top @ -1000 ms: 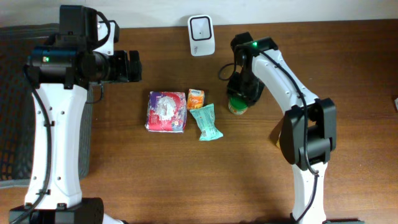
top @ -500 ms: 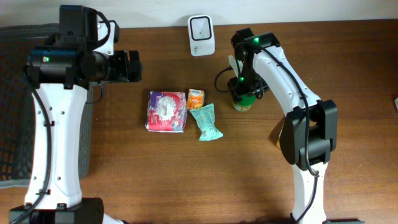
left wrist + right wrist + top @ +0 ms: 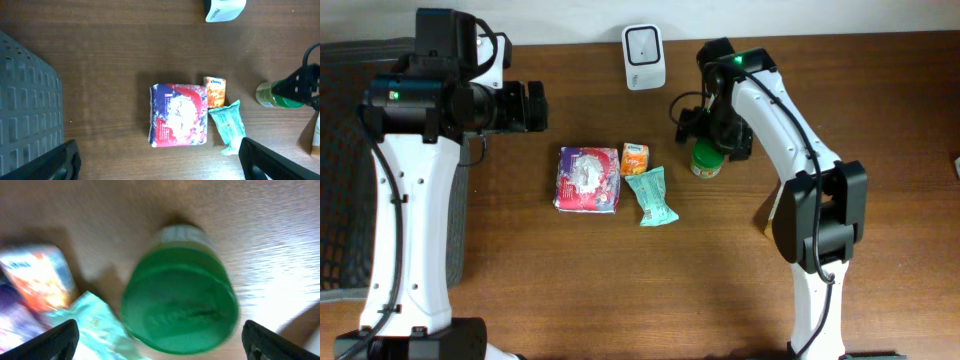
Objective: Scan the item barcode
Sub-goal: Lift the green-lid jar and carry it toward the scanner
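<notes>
We see a white scanner (image 3: 644, 43) standing at the far edge of the brown table (image 3: 570, 290). The jar (image 3: 706, 160) stands upright on the table, in front of the scanner and a bit to its right. Its top is green.

The right claw (image 3: 710, 133) hangs just above the jar. In the right wrist view we look straight down on the green top, and it looks blurry. The two fingers (image 3: 47, 340) of this claw sit far out at the bottom corners of that view. They are spread wide and do not touch the jar. So the right claw is spread and pinches nothing.

The left claw (image 3: 533, 107) is well to the left of the scanner, up above the table. Its fingers (image 3: 50, 162) are spread wide too, and we see nothing between them but the table far below.

Three more things lie flat on the table in front of the scanner. A small orange box (image 3: 634, 158) is almost straight in front of it. A red pack (image 3: 587, 179) is in front of the scanner and a bit to its left. A teal pack (image 3: 652, 196) is the farthest one in front of the scanner, just beside the orange box.

A grey bin (image 3: 25, 100) sits far to the left of the scanner, at the edge of the table.
</notes>
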